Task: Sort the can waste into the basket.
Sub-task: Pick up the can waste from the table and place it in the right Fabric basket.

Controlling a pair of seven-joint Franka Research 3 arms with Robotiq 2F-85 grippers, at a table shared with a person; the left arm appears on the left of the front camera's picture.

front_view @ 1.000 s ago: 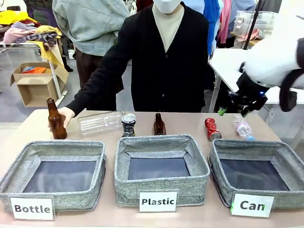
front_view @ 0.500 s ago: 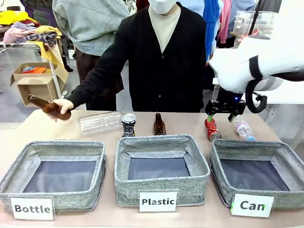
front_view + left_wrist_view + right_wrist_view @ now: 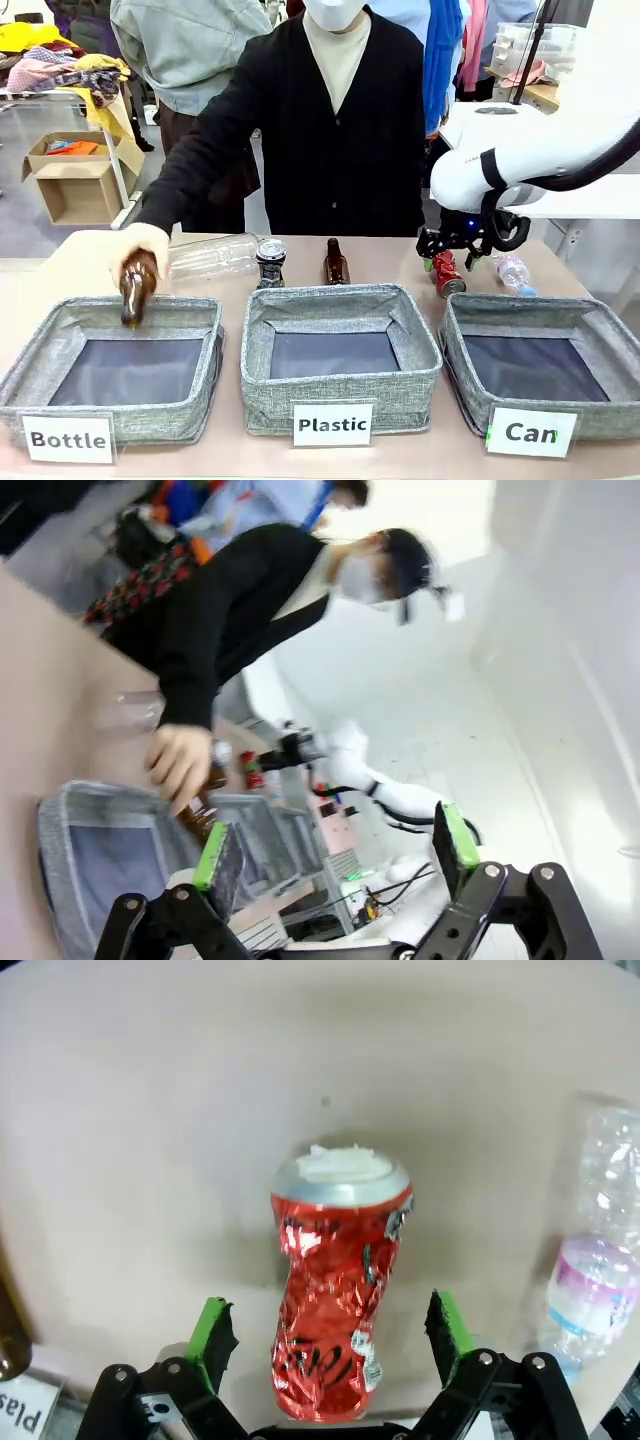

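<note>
Red can [image 3: 340, 1290] is lying crumpled on the table [image 3: 390, 262], just behind the Can basket [image 3: 540, 306]. Your right gripper [image 3: 330, 1322] is down over it with the jaws wide open, one green pad on each side and both clear of the metal, so nothing's gripped. A clear bottle [image 3: 600, 1260] lies just beside it. The black can [image 3: 270, 262] stands behind the Plastic bin [image 3: 270, 410]. Your left gripper [image 3: 335, 838] hangs open in the air. The person's hand [image 3: 140, 243] holds a brown bottle [image 3: 137, 292] neck-down over the Bottle bin [image 3: 150, 425].
</note>
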